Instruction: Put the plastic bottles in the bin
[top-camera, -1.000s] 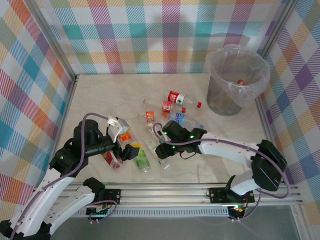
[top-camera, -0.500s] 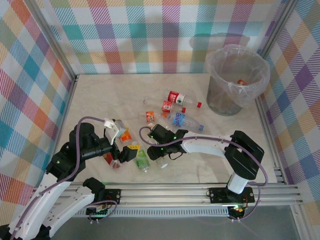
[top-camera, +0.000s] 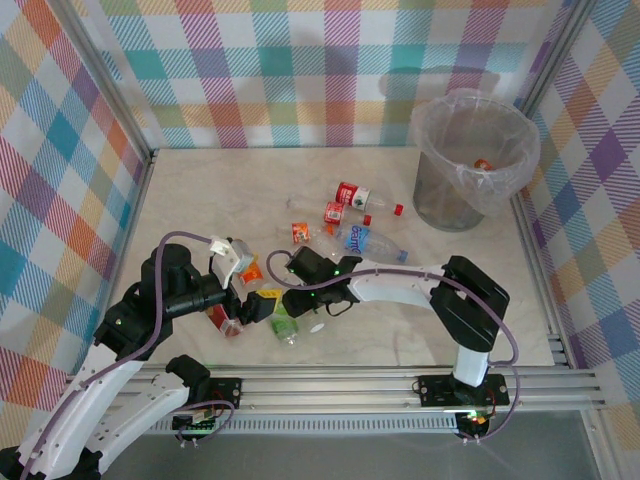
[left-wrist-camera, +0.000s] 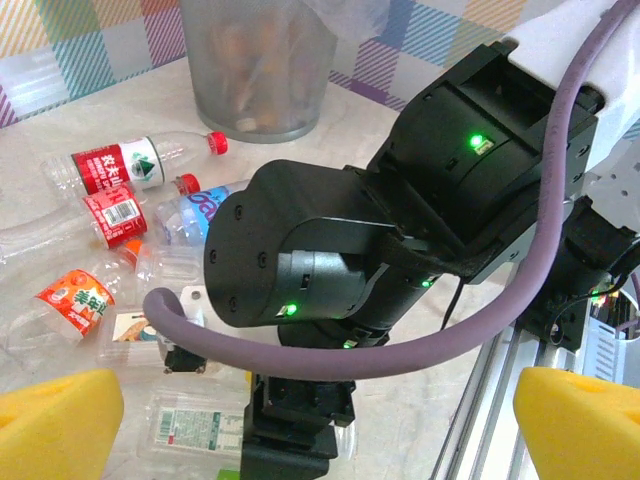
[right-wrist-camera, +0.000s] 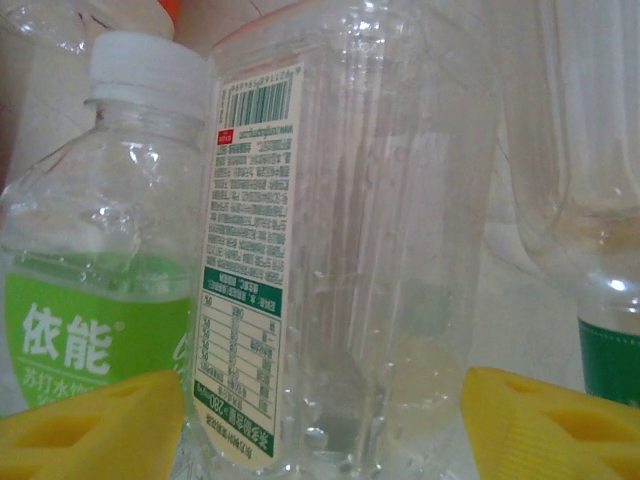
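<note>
At lower left the left gripper (top-camera: 252, 300) hangs where it was, yellow pads (left-wrist-camera: 60, 425) spread wide. Just right of it, the right gripper (top-camera: 296, 303) has slid leftward over the pile since a second ago, elbow folding in. Its fingers stand apart either side of a clear white-labelled bottle (right-wrist-camera: 340, 250). More plastic bottles (top-camera: 350, 193) lie mid-frame on the table (top-camera: 200, 190); the bin (top-camera: 440, 200) stands upper right.

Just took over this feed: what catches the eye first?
The right gripper and left gripper meet over the scattered bottles at centre: the right straddles a clear bottle, the left gapes open facing it. The bagged bin stands in the far right corner, apart from them.
</note>
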